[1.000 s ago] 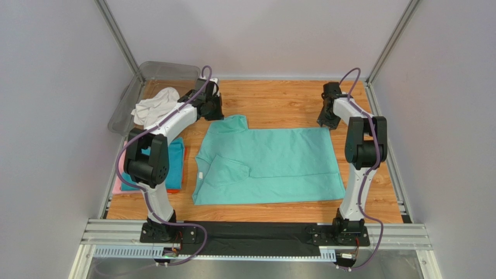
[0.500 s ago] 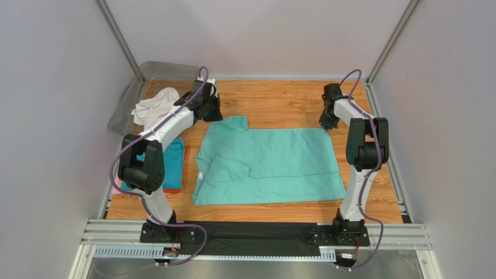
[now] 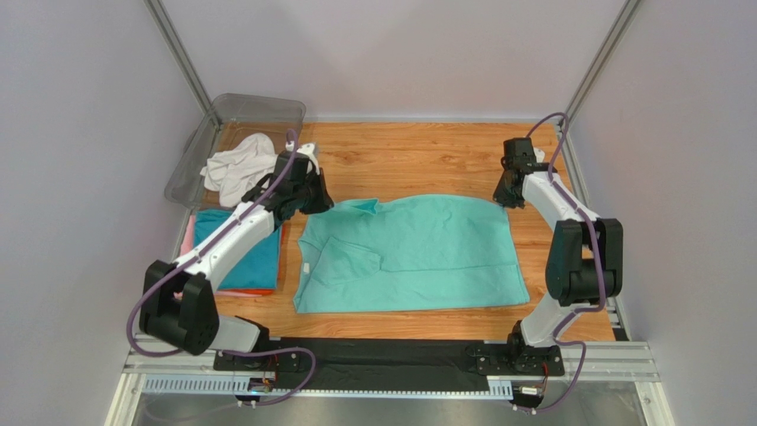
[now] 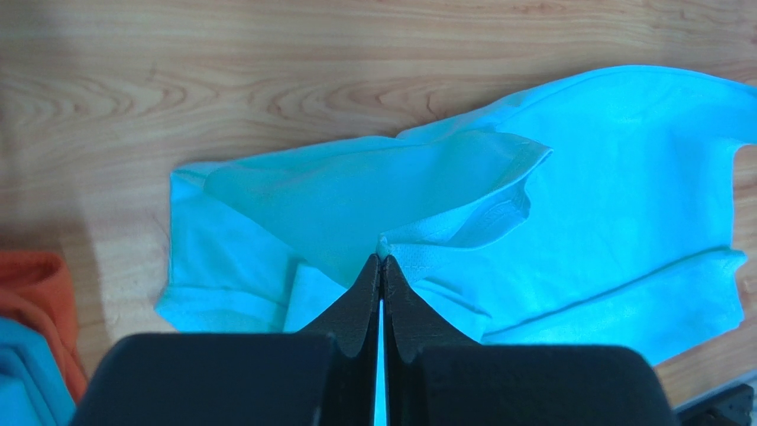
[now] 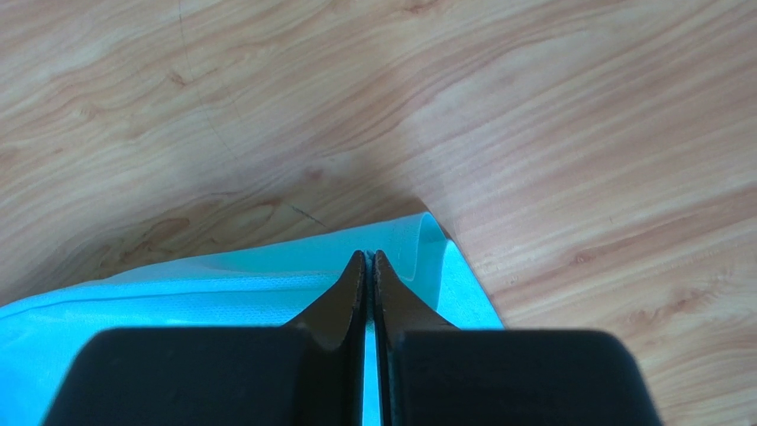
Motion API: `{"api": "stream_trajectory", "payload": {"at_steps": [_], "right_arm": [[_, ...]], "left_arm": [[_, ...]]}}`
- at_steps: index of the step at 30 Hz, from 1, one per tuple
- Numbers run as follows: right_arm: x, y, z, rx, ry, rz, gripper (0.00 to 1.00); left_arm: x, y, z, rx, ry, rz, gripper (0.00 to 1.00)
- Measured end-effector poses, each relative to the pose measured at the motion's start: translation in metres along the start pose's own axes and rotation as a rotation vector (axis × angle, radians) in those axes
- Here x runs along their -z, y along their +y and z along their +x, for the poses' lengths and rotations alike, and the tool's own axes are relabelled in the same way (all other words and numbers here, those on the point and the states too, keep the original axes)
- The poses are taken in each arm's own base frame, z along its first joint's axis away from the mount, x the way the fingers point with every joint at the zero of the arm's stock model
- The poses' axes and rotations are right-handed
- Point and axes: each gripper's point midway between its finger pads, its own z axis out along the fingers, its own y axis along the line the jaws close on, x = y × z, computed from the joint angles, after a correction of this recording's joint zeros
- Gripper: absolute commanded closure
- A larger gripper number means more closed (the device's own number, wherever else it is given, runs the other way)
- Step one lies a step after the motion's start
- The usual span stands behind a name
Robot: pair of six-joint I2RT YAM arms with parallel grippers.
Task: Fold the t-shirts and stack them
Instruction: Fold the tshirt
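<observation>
The left tool [image 4: 380, 259] and right tool [image 5: 369, 253] are each pinching a far corner of the green tee [image 3: 418, 253] lying at the middle of the tabletop [image 3: 426, 160], starting a fold; the next move is likely calling for both to draw that edge evenly toward the tabletop's near side.

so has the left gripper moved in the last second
Yes. The left gripper has pulled back toward the near edge, farther from the clear bin, dragging the green t-shirt by its far corner.
</observation>
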Motion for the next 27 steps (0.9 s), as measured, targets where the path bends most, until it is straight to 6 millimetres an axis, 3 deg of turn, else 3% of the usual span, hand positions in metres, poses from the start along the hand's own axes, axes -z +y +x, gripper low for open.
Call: {"api": "stream_trajectory", "payload": {"at_steps": [12, 18, 27], "right_arm": [[0.044, -0.02, 0.016, -0.013, -0.058, -0.022, 1.0], [0.051, -0.028, 0.028, -0.013, -0.058, -0.02, 1.0], [0.044, -0.037, 0.049, 0.0, -0.011, 0.003, 1.0]], "left_arm": [[0.074, 0.002, 0.035, 0.069, -0.127, 0.075, 1.0], [0.082, 0.011, 0.068, 0.106, -0.101, 0.085, 1.0], [0.08, 0.028, 0.118, 0.169, -0.029, 0.073, 1.0]]}}
